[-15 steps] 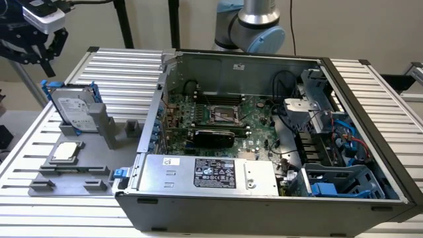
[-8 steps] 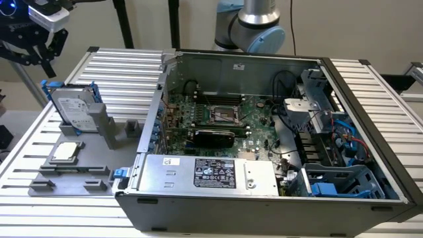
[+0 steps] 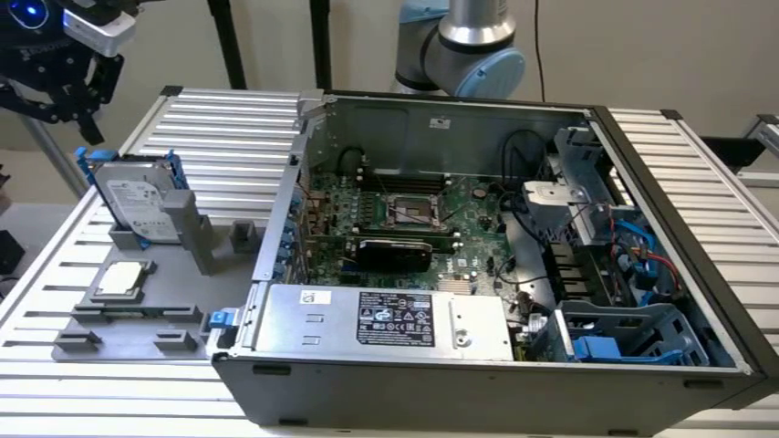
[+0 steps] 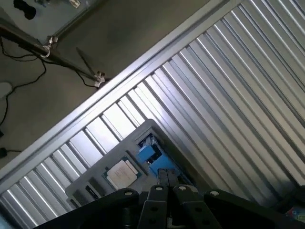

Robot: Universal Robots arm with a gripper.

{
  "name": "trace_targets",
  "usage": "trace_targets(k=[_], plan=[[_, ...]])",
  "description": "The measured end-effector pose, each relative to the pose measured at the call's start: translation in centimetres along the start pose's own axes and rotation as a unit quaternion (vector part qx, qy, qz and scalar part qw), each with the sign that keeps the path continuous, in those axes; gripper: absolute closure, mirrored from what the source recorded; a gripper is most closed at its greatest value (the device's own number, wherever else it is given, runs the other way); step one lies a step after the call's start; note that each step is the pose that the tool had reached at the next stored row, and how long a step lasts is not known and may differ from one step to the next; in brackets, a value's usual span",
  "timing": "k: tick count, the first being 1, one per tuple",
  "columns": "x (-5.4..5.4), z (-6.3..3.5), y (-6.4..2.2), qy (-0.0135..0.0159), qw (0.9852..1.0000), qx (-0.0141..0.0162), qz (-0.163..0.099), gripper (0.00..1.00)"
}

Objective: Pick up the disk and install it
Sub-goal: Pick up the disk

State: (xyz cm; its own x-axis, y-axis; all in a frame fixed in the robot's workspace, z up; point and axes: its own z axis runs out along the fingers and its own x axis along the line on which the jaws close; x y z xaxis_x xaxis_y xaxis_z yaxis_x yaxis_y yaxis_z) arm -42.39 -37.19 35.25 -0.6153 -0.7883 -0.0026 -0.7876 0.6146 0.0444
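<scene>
On the bench [image 3: 232,119], at the exterior view's left, the disk [image 3: 137,203] is standing on edge and leaning slightly back in an upright grey holder. Its white label is facing the near side, and its blue carrier is framing it along both long edges. The holder is rising from a grey fixture plate [image 3: 195,287] that is lying flat on the bench's ribbed slats. Nearer on the same plate, a CPU chip [image 3: 122,278] is resting flat in its own low cradle, apart from the disk.

Above the disk and a little farther back, the gripper [image 3: 58,102] is hanging in the air, touching nothing. In the wrist view the gripper [image 4: 167,177] is showing its two fingers drawn together with nothing between them. Past them the blue top of the disk [image 4: 146,153], the CPU chip [image 4: 121,173] and the fixture plate [image 4: 143,131] are lying below. The bench [image 4: 238,95] is running out to its edge, and beyond it the floor [image 4: 119,43] is carrying some loose cables [image 4: 24,57].

Just beside the plate, toward the exterior view's right, an open computer case [image 3: 487,392] is lying on its side on the bench. It is exposing the motherboard [image 3: 408,214], a silver power supply [image 3: 389,319] with a black label along the near wall, and a blue drive cage [image 3: 627,338] in the near right corner. Behind the case's far wall, the robot arm [image 3: 469,41] is rising out of frame.
</scene>
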Motion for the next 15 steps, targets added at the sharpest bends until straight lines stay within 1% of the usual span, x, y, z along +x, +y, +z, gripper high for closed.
trace_targets(k=[2,4,6,8,11,13,15], plan=[[-0.01,0.04,-0.01,0.0008,0.9999,0.0001,-0.016,1.0],[-0.01,0.09,-0.02,0.0017,0.9994,0.0002,-0.034,1.0],[-0.02,0.13,-0.03,0.0025,0.9987,0.0004,-0.051,1.0],[-0.02,0.18,-0.03,0.0034,0.9976,0.0006,-0.069,1.0],[-0.01,0.24,-0.03,0.0044,0.9954,0.0009,-0.096,1.0],[-0.01,0.27,-0.03,0.0051,0.9935,0.0009,-0.114,1.0],[-0.01,0.29,-0.03,0.0058,0.9912,0.001,-0.133,1.0]])
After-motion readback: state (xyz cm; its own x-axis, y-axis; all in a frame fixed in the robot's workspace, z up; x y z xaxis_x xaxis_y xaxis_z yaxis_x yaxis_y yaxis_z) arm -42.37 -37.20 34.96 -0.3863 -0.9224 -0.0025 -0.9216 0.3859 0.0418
